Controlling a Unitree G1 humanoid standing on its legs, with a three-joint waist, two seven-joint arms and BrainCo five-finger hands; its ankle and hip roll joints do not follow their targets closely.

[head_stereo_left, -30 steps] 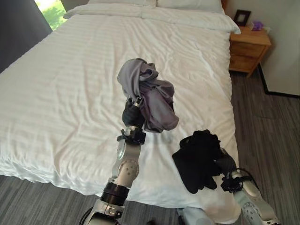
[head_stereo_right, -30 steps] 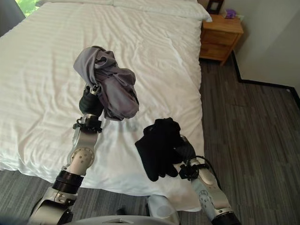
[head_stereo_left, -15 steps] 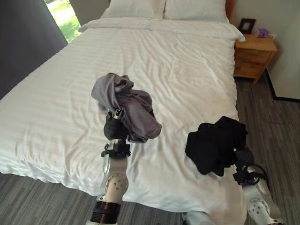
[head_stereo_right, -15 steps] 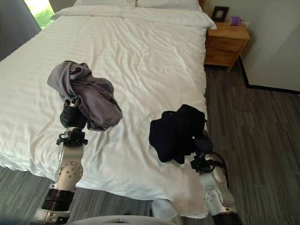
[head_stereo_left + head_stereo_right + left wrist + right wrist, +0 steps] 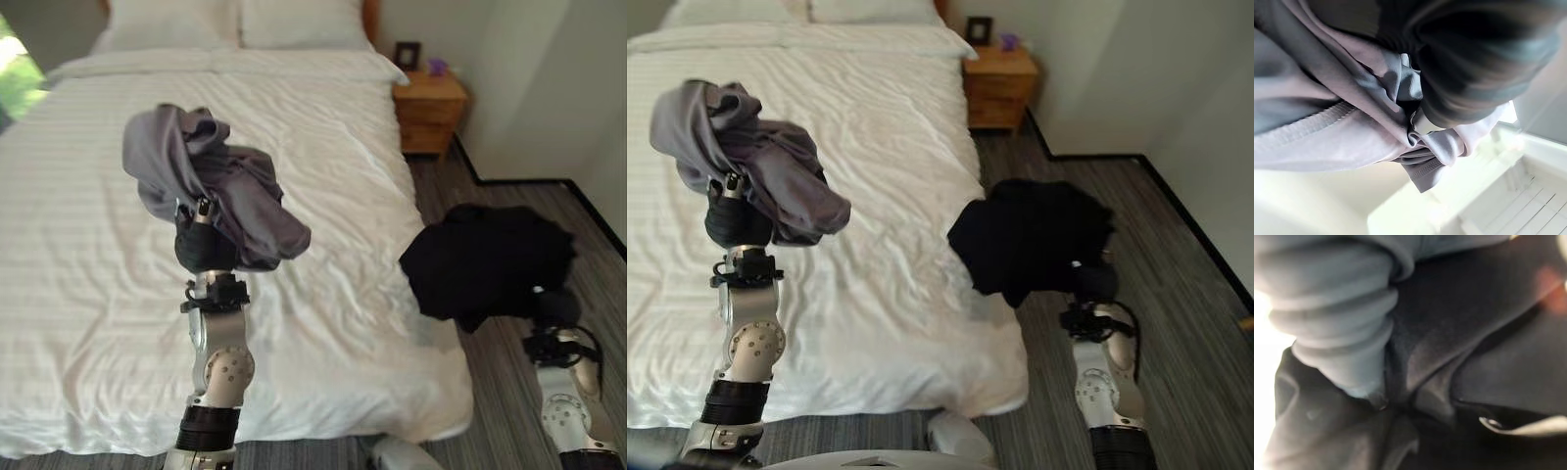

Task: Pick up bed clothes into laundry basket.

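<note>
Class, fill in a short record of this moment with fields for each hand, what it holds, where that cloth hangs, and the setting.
left hand: raised over the bed, fingers closed on the crumpled grey cloth garment
right hand: raised beside the bed, under the bunched black cloth garment; fingers hidden
grey garment position: clear of the white striped bed cover
black garment position: over the dark wood-look floor
setting: wooden bedside cabinet by the pillows

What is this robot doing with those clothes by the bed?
It is gathering clothes. Its left hand holds a bunched grey garment up above the white bed, and its right hand holds a black garment up beside the bed's edge, over the dark floor. A wooden nightstand stands by the bed's head.
</note>
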